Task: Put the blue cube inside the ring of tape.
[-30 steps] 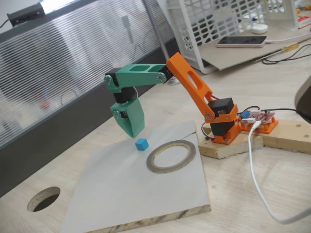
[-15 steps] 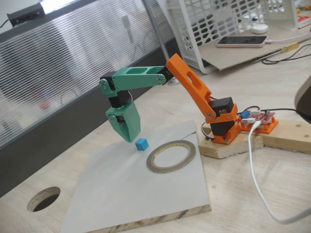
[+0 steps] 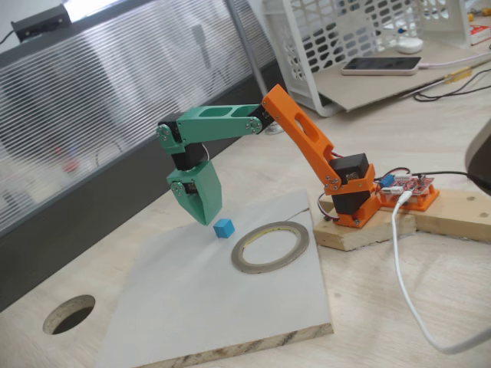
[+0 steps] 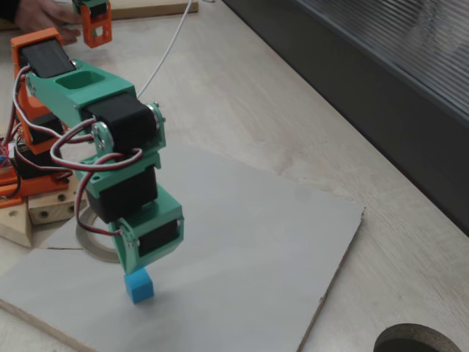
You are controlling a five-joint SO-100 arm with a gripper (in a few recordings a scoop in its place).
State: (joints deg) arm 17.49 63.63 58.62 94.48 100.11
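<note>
Sky-blue, the blue cube (image 3: pixel 223 228) (image 4: pixel 138 285) sits on the grey board (image 3: pixel 222 307), just beside the ring of tape (image 3: pixel 270 247) and outside it. Green fingers (image 3: pixel 201 220) (image 4: pixel 130 269) hang right over the cube; they are together.

The gripper (image 4: pixel 136 262) jaws are shut. In a fixed view the arm covers most of the tape (image 4: pixel 94 242), leaving me a short arc at the left. The hole (image 4: pixel 418 341) is cut off by the bottom edge there. In a fixed view the cable (image 3: pixel 406 284) runs out at the right edge, and the basket (image 3: pixel 353 38) is cropped at the top.
</note>
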